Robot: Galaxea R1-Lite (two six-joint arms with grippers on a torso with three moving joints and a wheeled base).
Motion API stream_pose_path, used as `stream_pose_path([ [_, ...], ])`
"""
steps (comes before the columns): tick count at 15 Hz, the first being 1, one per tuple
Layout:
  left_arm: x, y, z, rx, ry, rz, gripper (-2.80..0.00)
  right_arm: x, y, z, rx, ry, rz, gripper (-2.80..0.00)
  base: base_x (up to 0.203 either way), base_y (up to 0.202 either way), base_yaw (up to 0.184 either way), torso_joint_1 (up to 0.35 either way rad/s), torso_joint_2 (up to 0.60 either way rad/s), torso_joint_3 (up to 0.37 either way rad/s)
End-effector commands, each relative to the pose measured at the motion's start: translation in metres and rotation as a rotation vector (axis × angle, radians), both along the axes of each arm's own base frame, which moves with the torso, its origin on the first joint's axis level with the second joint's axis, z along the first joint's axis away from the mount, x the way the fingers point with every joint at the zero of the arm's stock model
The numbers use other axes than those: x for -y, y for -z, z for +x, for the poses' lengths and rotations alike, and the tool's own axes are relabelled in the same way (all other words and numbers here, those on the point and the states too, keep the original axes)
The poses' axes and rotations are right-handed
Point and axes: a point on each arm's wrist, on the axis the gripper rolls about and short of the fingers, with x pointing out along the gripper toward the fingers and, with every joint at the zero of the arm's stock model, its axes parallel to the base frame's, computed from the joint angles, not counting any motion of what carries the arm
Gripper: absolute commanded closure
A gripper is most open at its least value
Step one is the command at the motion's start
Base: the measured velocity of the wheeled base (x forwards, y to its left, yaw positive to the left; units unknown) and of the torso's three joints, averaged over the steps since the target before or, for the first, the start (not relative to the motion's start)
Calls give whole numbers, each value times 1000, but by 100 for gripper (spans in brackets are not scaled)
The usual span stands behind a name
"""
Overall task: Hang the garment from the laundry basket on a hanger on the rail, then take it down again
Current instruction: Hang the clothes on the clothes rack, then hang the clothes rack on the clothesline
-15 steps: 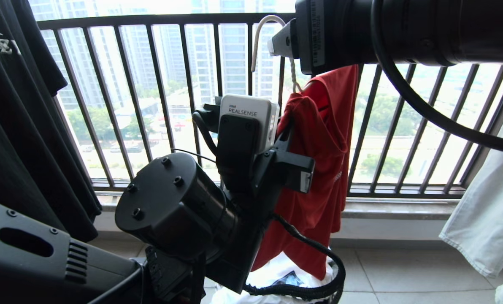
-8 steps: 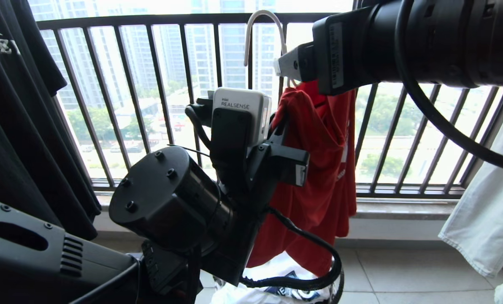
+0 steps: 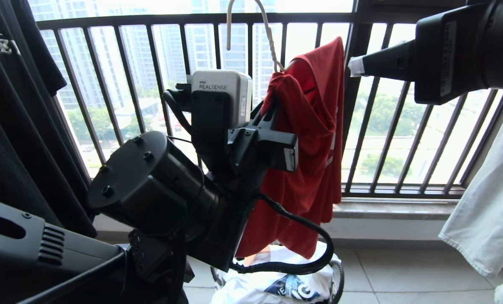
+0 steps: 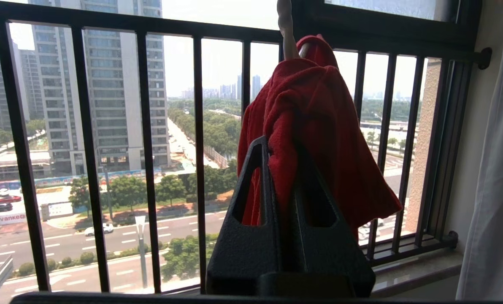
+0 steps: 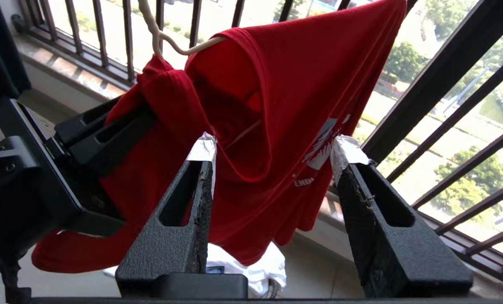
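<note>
Left end effector (image 4: pixel 283 169), its fingers pinched shut on a bunched fold of the garment (image 3: pixel 308 139), holds the red T-shirt up before the black railing (image 3: pixel 158 19). Right end effector (image 5: pixel 272 156) hangs open just right of the shirt, touching nothing. Shirt drapes on the hanger (image 3: pixel 268 36), above the laundry basket (image 3: pixel 339 274).

A black railing (image 3: pixel 158 84) of vertical bars is seen across the back, with tower blocks (image 4: pixel 104 84), trees and a road beyond. A black garment (image 3: pixel 19 118) is hung at nine o'clock, a pale grey garment (image 3: pixel 488 211) at four o'clock, and white printed laundry (image 3: pixel 277 283) is heaped at six o'clock.
</note>
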Motion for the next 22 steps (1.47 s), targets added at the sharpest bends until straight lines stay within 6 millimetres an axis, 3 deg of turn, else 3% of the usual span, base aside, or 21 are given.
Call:
stream_pose_path([
  [1, -2, -4, -2, 6, 5, -22, 0, 26, -8, -11, 13, 32, 4, 0, 0, 0, 0, 0, 0, 0],
  [6, -10, -7, -9, -37, 127, -75, 0, 52, -8, -19, -4, 45, -116, 0, 0, 0, 0, 0, 0, 0],
  [10, -23, -7, -7, -98, 244, -72, 0, 65, -4, -14, -36, 18, -184, 0, 0, 0, 0, 0, 0, 0],
  [14, -37, -5, -6, -123, 353, -62, 0, 80, 0, -21, -71, -146, -261, 0, 0, 0, 0, 0, 0, 0],
  [17, -54, -7, -7, -175, 463, -59, 0, 80, 3, -17, -79, -185, -313, 0, 0, 0, 0, 0, 0, 0],
  [22, -74, 5, -12, -197, 626, 34, 0, 65, 10, 3, -106, -233, -375, 0, 0, 0, 0, 0, 0, 0],
])
